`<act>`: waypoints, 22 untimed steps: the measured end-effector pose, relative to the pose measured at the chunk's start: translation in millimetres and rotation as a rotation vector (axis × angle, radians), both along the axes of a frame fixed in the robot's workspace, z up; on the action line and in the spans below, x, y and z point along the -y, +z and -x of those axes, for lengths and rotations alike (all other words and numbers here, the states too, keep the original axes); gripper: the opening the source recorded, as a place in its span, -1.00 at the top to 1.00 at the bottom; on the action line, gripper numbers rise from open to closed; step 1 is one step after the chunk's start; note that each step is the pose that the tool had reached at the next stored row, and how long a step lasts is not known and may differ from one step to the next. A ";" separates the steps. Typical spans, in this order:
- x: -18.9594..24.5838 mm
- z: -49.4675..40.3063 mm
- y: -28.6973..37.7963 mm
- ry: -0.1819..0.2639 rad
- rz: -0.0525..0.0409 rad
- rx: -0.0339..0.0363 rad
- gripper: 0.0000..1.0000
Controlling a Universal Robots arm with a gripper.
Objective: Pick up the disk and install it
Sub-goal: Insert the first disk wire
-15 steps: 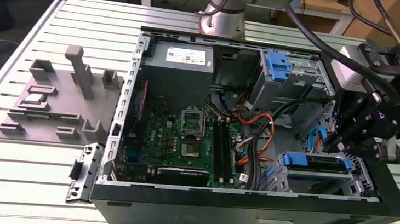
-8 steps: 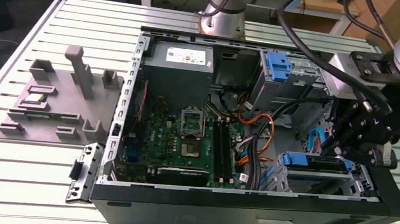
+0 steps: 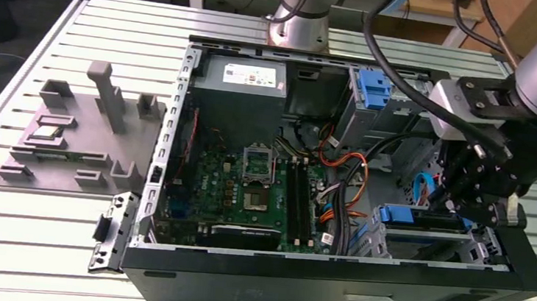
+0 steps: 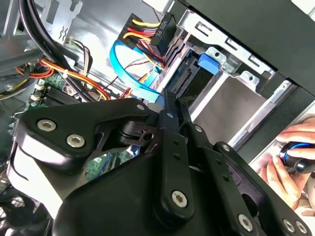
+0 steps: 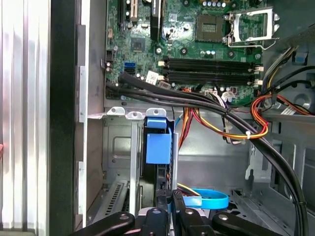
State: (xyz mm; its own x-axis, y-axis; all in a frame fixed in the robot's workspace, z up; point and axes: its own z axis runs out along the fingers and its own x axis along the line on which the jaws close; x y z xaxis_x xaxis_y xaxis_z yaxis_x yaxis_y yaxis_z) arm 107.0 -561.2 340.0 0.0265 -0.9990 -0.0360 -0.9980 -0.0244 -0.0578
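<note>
The disk (image 3: 431,222) sits in the lower drive bay of the open computer case (image 3: 334,286), at the exterior view's right, with its blue rail (image 3: 395,214) showing. In the first wrist view it stands edge-on in the metal bay, a blue tab (image 5: 158,143) on its end. In the second wrist view its dark connector edge (image 4: 184,81) lies just past my fingertips. My gripper (image 3: 458,207) (image 4: 168,101) (image 5: 169,200) hangs right over that edge with its fingers closed together and nothing between them. Whether the tips touch the disk I cannot tell.
A blue flat cable (image 5: 206,199) (image 4: 129,73) and bundled wires (image 5: 231,128) run beside the bay. The motherboard (image 3: 255,193), a grey metal box (image 3: 240,81) and a blue bracket (image 3: 373,90) are inside the case. A grey fixture (image 3: 72,139) lies left. A person's hand (image 4: 285,162) is outside the case.
</note>
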 end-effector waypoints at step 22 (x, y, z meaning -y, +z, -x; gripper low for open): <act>1.9 2.2 -4.4 0.005 0.0003 0.0065 0.68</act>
State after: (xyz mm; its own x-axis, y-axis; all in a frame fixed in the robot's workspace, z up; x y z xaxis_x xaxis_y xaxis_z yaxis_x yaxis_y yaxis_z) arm 104.8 -563.1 335.6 0.0322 -0.9989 -0.0355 -0.9975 -0.0298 -0.0643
